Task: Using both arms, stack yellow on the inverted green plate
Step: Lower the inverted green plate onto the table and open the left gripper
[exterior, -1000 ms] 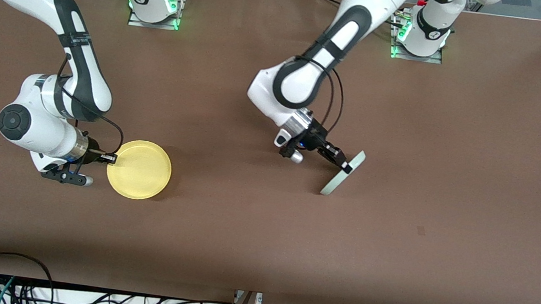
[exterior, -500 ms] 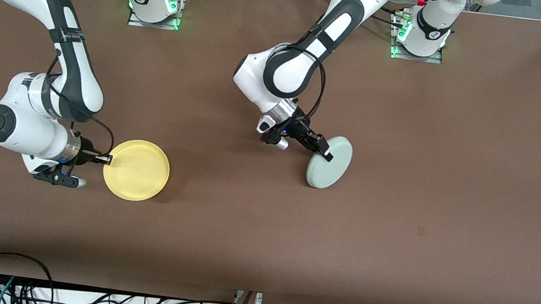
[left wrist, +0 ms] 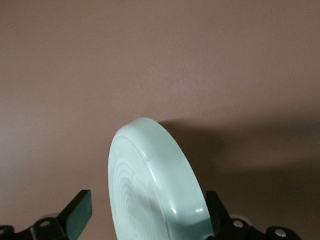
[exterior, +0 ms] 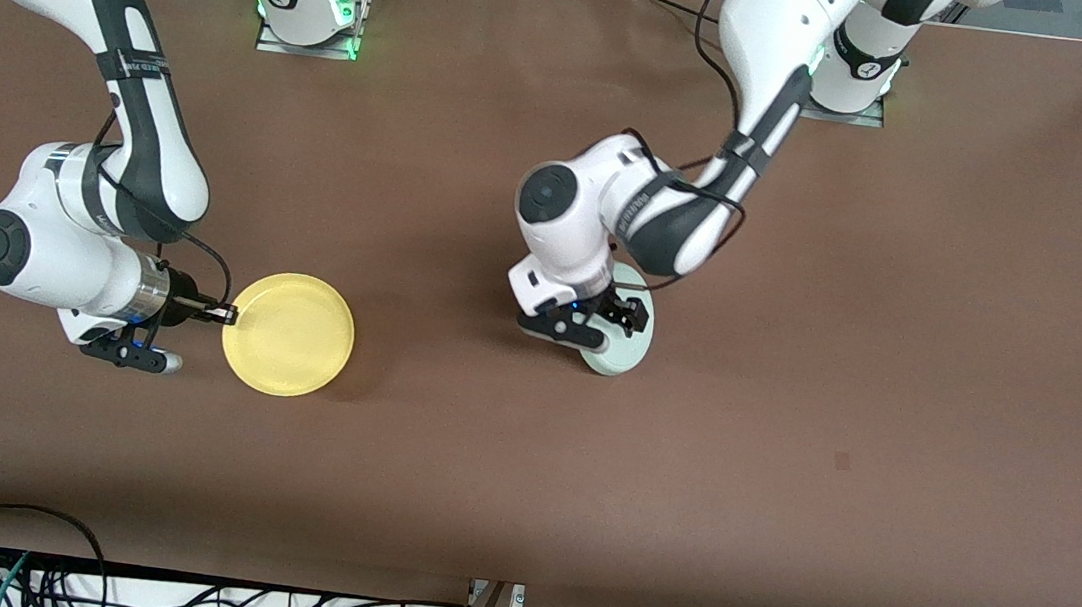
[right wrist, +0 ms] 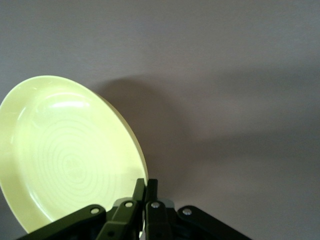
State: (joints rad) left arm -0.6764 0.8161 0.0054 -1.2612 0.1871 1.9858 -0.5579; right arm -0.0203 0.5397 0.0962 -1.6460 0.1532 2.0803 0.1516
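Observation:
The yellow plate (exterior: 291, 335) is right way up toward the right arm's end of the table. My right gripper (exterior: 223, 313) is shut on its rim and holds it slightly tilted; the right wrist view shows the fingers (right wrist: 145, 182) pinching the edge of the yellow plate (right wrist: 65, 155). The pale green plate (exterior: 621, 352) is near the table's middle, tilted nearly on edge, partly hidden by the left wrist. My left gripper (exterior: 599, 325) is right over it. In the left wrist view my left gripper (left wrist: 147, 200) is wide open with the green plate (left wrist: 150, 175) between the fingers (left wrist: 80, 212).
The brown table (exterior: 895, 381) bears nothing else. The arm bases (exterior: 311, 8) stand along the edge farthest from the front camera. Cables (exterior: 20, 571) hang below the nearest edge.
The left arm turned the green plate, still nearly on edge, swung its wrist over it and opened its fingers. The right gripper carried the yellow plate slightly toward the middle.

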